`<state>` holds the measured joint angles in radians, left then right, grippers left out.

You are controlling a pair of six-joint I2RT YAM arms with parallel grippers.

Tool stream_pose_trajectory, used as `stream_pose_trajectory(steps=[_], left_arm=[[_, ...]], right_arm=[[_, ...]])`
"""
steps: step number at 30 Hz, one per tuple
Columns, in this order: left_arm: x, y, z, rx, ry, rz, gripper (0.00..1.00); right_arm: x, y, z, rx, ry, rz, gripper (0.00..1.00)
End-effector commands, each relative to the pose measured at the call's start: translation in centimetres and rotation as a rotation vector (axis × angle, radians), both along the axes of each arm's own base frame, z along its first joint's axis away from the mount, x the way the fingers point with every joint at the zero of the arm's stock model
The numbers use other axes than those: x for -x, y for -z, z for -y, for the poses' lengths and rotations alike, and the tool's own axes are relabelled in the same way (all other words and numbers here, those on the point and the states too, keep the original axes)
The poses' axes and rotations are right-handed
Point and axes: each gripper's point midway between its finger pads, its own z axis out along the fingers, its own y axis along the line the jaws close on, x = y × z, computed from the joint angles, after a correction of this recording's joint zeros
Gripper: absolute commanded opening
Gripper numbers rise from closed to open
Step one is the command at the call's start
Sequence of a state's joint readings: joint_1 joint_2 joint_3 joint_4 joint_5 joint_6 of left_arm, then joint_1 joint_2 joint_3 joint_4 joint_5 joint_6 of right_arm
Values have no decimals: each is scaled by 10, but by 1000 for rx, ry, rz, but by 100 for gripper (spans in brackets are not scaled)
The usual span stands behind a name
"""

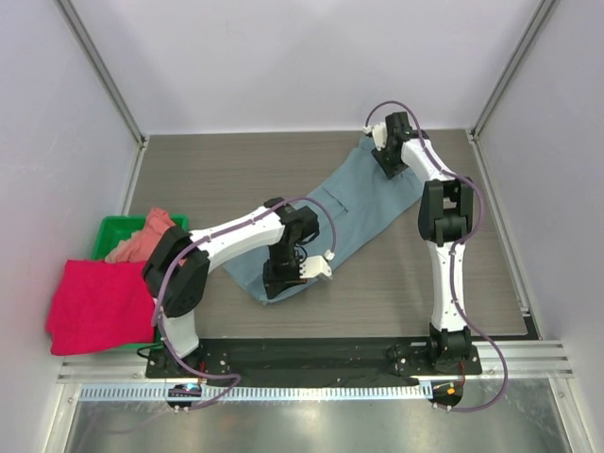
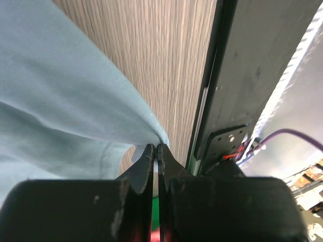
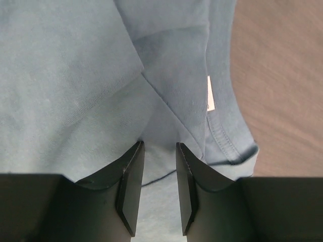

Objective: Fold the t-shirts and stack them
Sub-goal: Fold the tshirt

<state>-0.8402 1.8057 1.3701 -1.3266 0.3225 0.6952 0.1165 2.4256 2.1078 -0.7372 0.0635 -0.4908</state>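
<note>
The slate-blue t-shirt [image 1: 354, 203] lies stretched in a diagonal band across the table, from far right to near middle. My left gripper [image 1: 281, 281] is shut on its near corner; in the left wrist view the closed fingertips [image 2: 157, 147] pinch the shirt's edge [image 2: 65, 101] above the table. My right gripper [image 1: 388, 160] is at the shirt's far end. Its jaws [image 3: 157, 151] stand apart over flat cloth [image 3: 75, 75] beside the collar and white label [image 3: 210, 94]. The salmon-pink shirt [image 1: 143, 236] is bunched in the bin. The crimson-pink shirt [image 1: 99, 307] drapes over the bin's front.
The green plastic bin [image 1: 115, 225] sits at the table's left edge against the wall. The black base rail [image 1: 311, 354] runs along the near edge, also in the left wrist view [image 2: 237, 75]. Bare wood table [image 1: 208, 179] lies at far left.
</note>
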Motion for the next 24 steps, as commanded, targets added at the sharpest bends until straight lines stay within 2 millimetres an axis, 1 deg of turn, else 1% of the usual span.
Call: stream_pose_trajectory(steps=[1, 3, 4, 6, 7, 9, 10, 11, 12, 13, 14, 15, 16, 17, 18, 19, 20, 21, 22, 23, 24], left_arm=[[20, -10, 8, -12, -21, -124, 1], [17, -8, 18, 8, -18, -122, 1], [16, -4, 24, 5, -17, -128, 1], [15, -2, 32, 15, -24, -136, 1], [14, -4, 40, 29, -27, -136, 1], [11, 3, 48, 32, -32, -136, 1], [11, 4, 54, 36, -33, -134, 1], [8, 8, 61, 34, -48, -134, 1], [6, 10, 67, 36, -54, -132, 1], [3, 7, 78, 54, -53, -131, 4], [6, 6, 84, 58, -75, -153, 7], [5, 10, 91, 61, -87, -169, 11], [5, 6, 98, 78, -103, -179, 20], [1, -3, 109, 114, -110, -175, 23], [1, -11, 115, 135, -123, -180, 27], [-5, -22, 122, 172, -126, -154, 33], [-8, -28, 124, 184, -127, -133, 36], [-14, -37, 124, 203, -128, -92, 38], [-18, -41, 124, 212, -127, -66, 41], [-21, -41, 121, 211, -128, -47, 41], [-31, -37, 117, 202, -139, -5, 41]], right_arm=[[-25, 12, -25, -19, -40, 36, 38], [-33, 16, -42, -39, -69, 50, 37], [-44, 19, -49, -45, -79, 70, 37], [-53, 23, -62, -51, -99, 89, 37], [-62, 27, -75, -58, -121, 111, 37], [-74, 27, -86, -66, -138, 151, 39], [-86, 12, -95, -75, -148, 209, 40], [-87, 18, -108, -78, -169, 217, 41], [-95, 9, -123, -107, -214, 269, 41], [-94, 15, -129, -103, -230, 268, 41], [-95, 9, -142, -108, -251, 292, 41], [-97, 5, -147, -119, -250, 312, 42], [-99, -4, -152, -139, -241, 331, 42], [-102, -12, -153, -154, -223, 349, 42], [-108, -37, -151, -169, -199, 399, 45], [-109, -51, -148, -193, -156, 421, 45], [-111, -63, -145, -209, -139, 440, 46], [-112, -100, -137, -234, -111, 492, 47], [-109, -106, -132, -253, -81, 489, 48], [-107, -120, -130, -265, -73, 504, 49], [-105, -129, -123, -269, -58, 508, 49]])
